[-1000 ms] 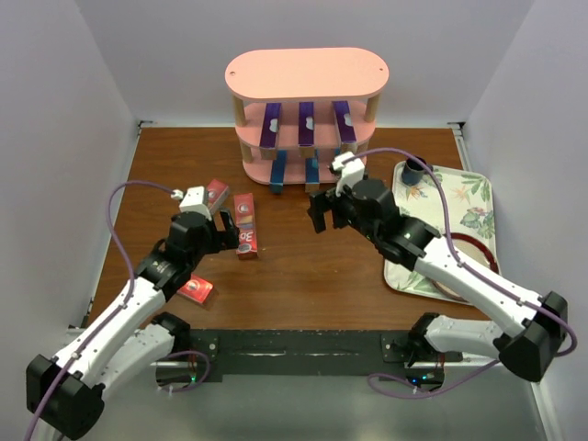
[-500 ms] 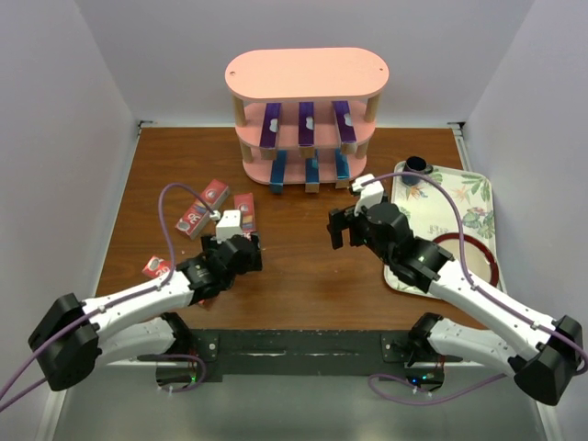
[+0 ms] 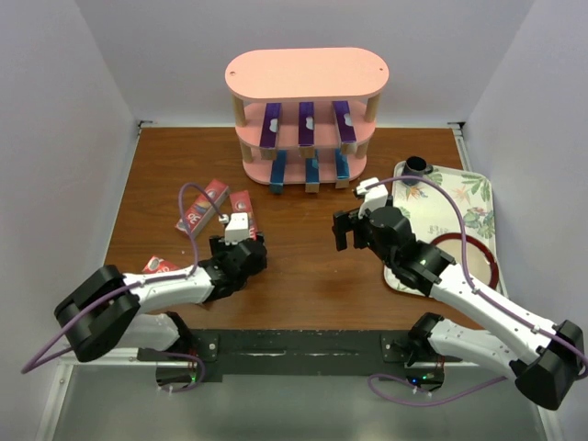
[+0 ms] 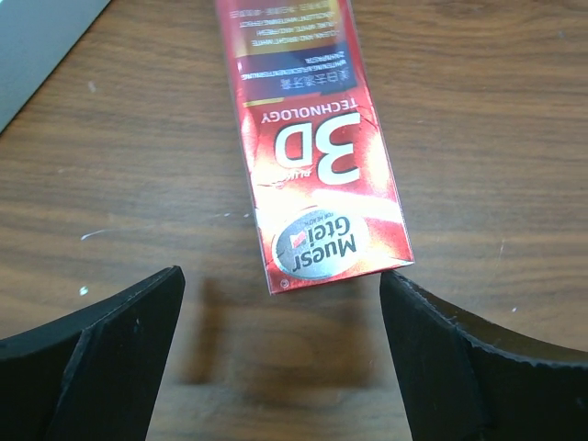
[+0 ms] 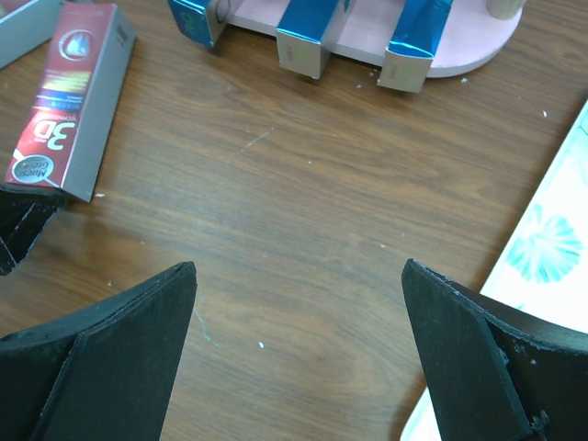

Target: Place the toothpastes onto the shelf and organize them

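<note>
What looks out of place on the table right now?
Three red 3D cartons lie scattered on the table at mixed angles, off the pink shelf. The leftmost blue carton juts out crooked from the bottom tier.

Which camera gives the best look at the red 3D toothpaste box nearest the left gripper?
The left wrist view: the red 3D carton is close up, its print readable. The top external view shows it small, partly hidden by the left arm. The right wrist view catches it at the left edge, angled.
</note>
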Controlling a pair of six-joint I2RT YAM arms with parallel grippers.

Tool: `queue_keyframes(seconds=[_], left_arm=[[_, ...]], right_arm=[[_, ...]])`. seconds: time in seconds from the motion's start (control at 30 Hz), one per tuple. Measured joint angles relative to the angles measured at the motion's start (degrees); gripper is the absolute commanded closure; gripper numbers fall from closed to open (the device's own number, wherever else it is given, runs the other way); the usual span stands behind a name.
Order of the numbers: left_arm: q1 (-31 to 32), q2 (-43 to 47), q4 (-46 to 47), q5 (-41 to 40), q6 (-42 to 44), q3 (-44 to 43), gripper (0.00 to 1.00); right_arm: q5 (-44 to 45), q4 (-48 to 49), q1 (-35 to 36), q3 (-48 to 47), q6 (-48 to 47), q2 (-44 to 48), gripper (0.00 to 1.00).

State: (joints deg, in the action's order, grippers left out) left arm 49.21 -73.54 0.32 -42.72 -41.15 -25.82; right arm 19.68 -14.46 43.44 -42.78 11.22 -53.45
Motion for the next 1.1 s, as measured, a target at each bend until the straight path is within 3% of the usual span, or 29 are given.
queue_keyframes(seconds=[0.23, 0.6, 0.77, 0.9, 1.1], left_arm=[[0.00, -3.65, 4.42, 0.87, 0.02, 0.02, 0.04], [0.00, -2.82, 2.62, 1.57, -3.87, -2.86, 0.00], [-0.13, -6.56, 1.84, 0.00, -5.66, -5.66, 0.01], [-0.35, -11.28, 1.64, -1.38, -7.06, -6.64, 0.07], [-0.35, -14.23, 1.79, -4.24, -9.05, -6.73, 0.26]], right_arm=[[0.37, -0.02, -0.44, 0.24, -0.37, 0.00, 0.01], [0.33, 0.15, -1.14, 1.09, -0.39, -0.90, 0.01], [0.31, 0.35, -1.18, 1.18, -0.37, -0.90, 0.01], [0.31, 0.46, -1.49, 2.01, -0.37, -0.83, 0.01], [0.31, 0.39, -1.77, 2.78, -0.39, -0.37, 0.01]])
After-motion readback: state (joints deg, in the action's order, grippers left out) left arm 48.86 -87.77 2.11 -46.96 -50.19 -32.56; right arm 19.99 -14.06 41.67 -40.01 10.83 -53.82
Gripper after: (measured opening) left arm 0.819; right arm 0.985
